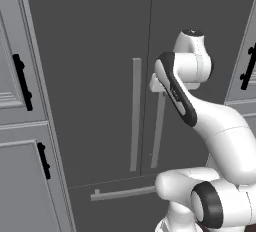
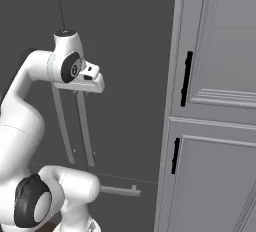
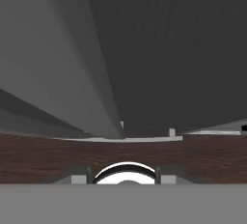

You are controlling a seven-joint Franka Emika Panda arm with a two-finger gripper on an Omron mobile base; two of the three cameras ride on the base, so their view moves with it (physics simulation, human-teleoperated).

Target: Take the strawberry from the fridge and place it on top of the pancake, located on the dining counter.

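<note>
Closest thing in the left base view is the arm (image 1: 220, 126), big white elbow at the lower right, reaching up to the fridge (image 1: 100, 51). Both doors are closed, and the hand (image 1: 159, 82) sits right at the top of the right door handle (image 1: 159, 131), just beside the left door handle (image 1: 135, 116). The drawer handle (image 1: 122, 193) is below, and the cabinets (image 1: 20, 176) are off to the side. In the right base view it's the same story from the other side: the hand (image 2: 87, 83) is against the fridge (image 2: 125, 51) at the top end of the right door handle (image 2: 84, 131), with cabinets (image 2: 220, 126) to the right. The hand view looks straight down the door. The pale right door handle (image 3: 72, 73) runs away toward the drawer handle (image 3: 130, 139) and the wood floor (image 3: 48, 160), and the fingers (image 3: 80, 175) are at the bottom edge. They're open, and going by where the hand sits I'd say they're not clamped on that bar. The strawberry is presumably inside, behind those closed doors. For this step I'd get a firm grip and pull in an arc around the hinge instead of straight back, otherwise the bar could slip out.
</note>
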